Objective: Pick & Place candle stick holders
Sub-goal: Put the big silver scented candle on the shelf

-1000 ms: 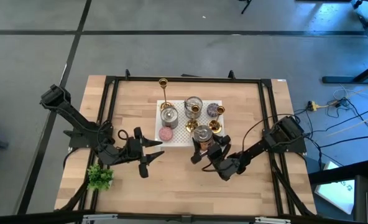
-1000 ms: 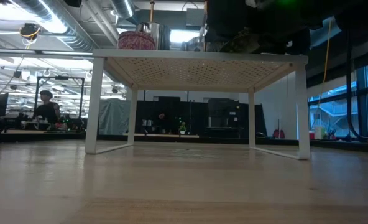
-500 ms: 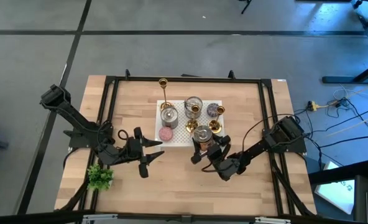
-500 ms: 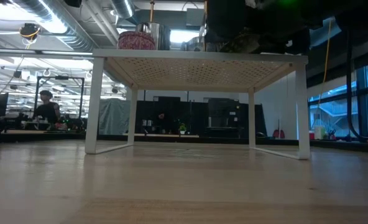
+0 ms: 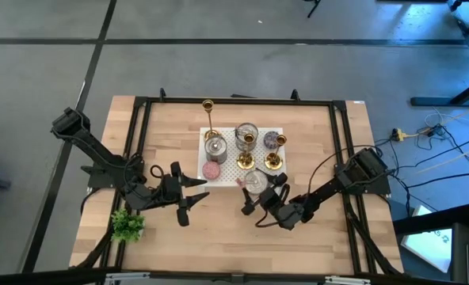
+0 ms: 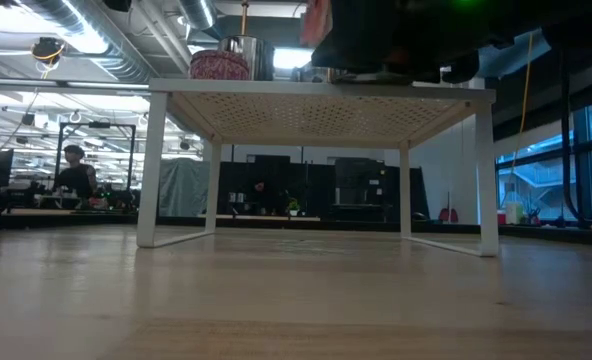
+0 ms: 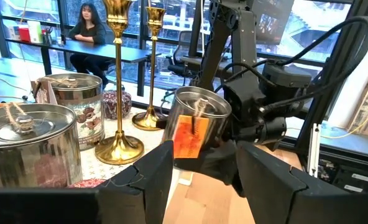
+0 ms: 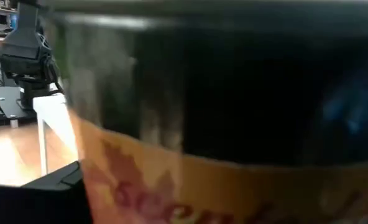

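The right gripper (image 5: pixel 254 192) is clamped wide on a silver cylindrical tin with an orange label (image 7: pixel 193 127), at the near edge of the white perforated riser (image 5: pixel 227 176). Beyond it, 2 tall upright brass candle stick holders (image 5: pixel 273 161) stand on the riser, nearer this arm. The left gripper (image 5: pixel 193 192) waits beside the riser, fingers partly apart, empty.

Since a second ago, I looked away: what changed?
The right gripper, jaws clamped on a silver tin, drew it toward the white rack's near edge, baring a gold holder. The left gripper and everything else on the rack stayed put.
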